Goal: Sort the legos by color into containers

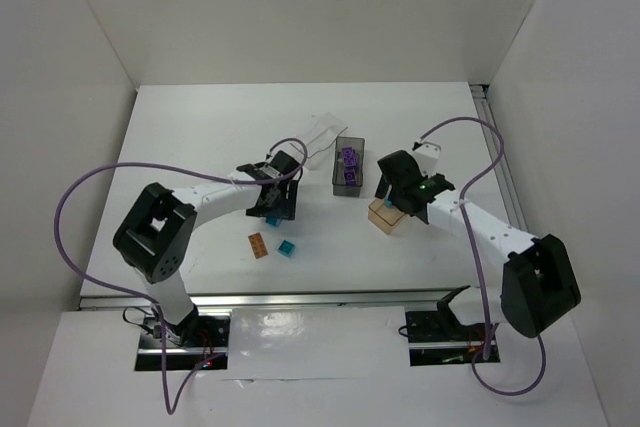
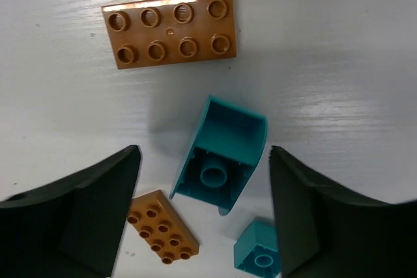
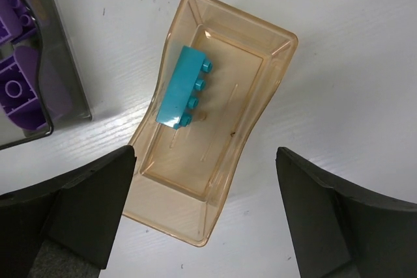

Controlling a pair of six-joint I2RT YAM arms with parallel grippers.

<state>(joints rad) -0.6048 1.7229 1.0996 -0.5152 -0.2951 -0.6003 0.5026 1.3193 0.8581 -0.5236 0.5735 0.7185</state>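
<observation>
My left gripper (image 1: 270, 205) is open and low over the table. In the left wrist view (image 2: 203, 161) a teal curved lego (image 2: 221, 154) lies on its side between the fingers, touching neither. A large orange plate lego (image 2: 171, 28) lies beyond it. Another orange lego (image 2: 163, 227) and a small teal lego (image 2: 260, 252) lie nearer. My right gripper (image 1: 384, 193) is open and empty (image 3: 206, 154) above the tan tray (image 3: 171, 206), which holds one teal lego (image 3: 182, 89). The dark grey tray (image 1: 350, 140) holds several purple legos (image 1: 348, 159).
The clear tray (image 1: 322, 135) lies behind the left gripper, next to the dark tray's left side. The dark tray's wall (image 3: 65, 76) is close to the tan tray's left side. An orange lego (image 1: 259, 245) and a teal lego (image 1: 288, 248) lie in front of the left gripper. White walls enclose the table.
</observation>
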